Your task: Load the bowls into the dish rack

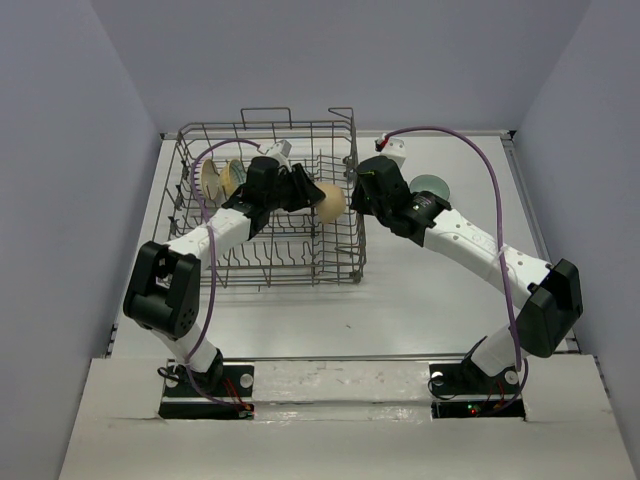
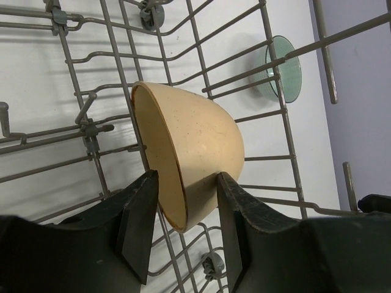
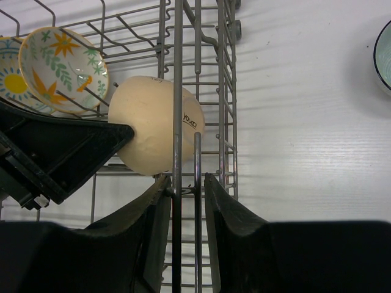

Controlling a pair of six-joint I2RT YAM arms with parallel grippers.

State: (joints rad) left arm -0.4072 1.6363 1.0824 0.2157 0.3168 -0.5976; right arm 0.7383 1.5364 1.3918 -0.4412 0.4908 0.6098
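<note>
**Entry 1, tan bowl.** While the left tool [image 2: 186,180] gripped it, the tan bowl [image 2: 201,152] hung inside the dish rack [image 1: 346,235], close to the rack's right wall and over the upright tines.
- Grip: the tool was closed on the bowl's wall near the rim. One finger sat on the mouth side and the other against the outer curve.
- Axis: the bowl lay on its side, with its mouth turned across the tool rather than up. The tines stood straight beneath it, so setting it down judged to call for a lowering between two rows.
- Nearer arm: the left, which already held it.
- Look: plain matt tan, faintly speckled, with a thin darker line at the rim and a small printed mark on the outside. No chips were visible.

**Entry 2, right tool [image 3: 186,180].** It was positioned at the rack's right wall with its jaws narrow, straddling upright wires. Whether they pinched the wires could not be told.

**Entry 3, floral bowls [image 3: 61,67].** Two stood on edge among the tines at the rack's left end, well apart from the tan bowl.

**Entry 4, teal bowl [image 1: 432,187].** It rested on the counter [image 1: 420,290] outside the rack, past its right wall. It was not yet loaded and was nearer the right arm.
</note>
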